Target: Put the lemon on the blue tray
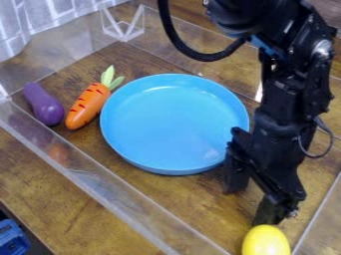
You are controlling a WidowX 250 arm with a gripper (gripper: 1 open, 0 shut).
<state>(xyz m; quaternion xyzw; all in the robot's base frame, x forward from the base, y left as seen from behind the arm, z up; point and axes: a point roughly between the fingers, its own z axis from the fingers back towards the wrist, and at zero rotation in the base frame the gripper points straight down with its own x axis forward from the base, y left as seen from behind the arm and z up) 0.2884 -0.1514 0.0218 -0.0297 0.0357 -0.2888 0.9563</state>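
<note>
The blue tray [168, 124] lies on the brown wooden surface [127, 193], its low rim facing up. Left of the tray in the view, and near it, is the orange carrot [88, 104] with dark marks, its green leaves toward the top. The purple eggplant [43, 104] lies farther left of the tray, just beyond the carrot. To the right of the tray, the black robot arm [285, 95] reaches down, with the gripper [253, 187] low beside the tray's lower right. The yellow lemon [265, 240] lies below and right of the tray, apart from it, near the gripper.
</note>
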